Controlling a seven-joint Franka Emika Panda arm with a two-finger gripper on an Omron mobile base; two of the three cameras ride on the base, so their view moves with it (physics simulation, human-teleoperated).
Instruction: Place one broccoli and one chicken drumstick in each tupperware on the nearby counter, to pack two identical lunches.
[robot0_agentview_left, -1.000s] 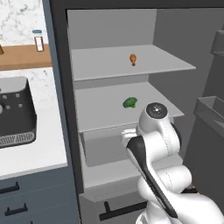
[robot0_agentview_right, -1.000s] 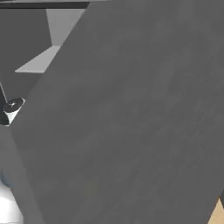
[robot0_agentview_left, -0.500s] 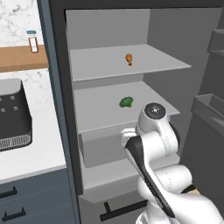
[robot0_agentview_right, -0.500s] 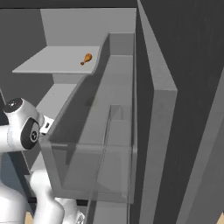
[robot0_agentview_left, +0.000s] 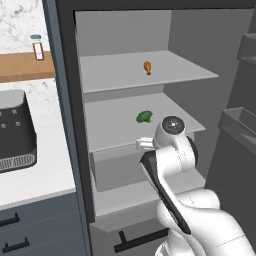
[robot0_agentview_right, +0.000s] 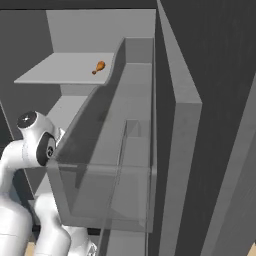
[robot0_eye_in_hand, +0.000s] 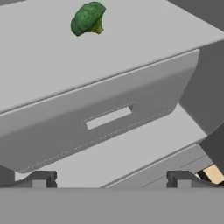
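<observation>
Tool (robot0_eye_in_hand: 109, 179) wide open, empty, near the fridge drawer front; broccoli (robot0_eye_in_hand: 88, 18) sits alone on the middle shelf above, likely light, bumpy and a bit springy, so pinch across the head, not the stem.

Base views flank the open fridge (robot0_agentview_left: 125, 75); hand view faces its drawer (robot0_eye_in_hand: 109, 118) closely.

Shelf (robot0_eye_in_hand: 39, 65) open around broccoli (robot0_eye_in_hand: 88, 18); drawer front (robot0_eye_in_hand: 109, 118) juts below.
</observation>
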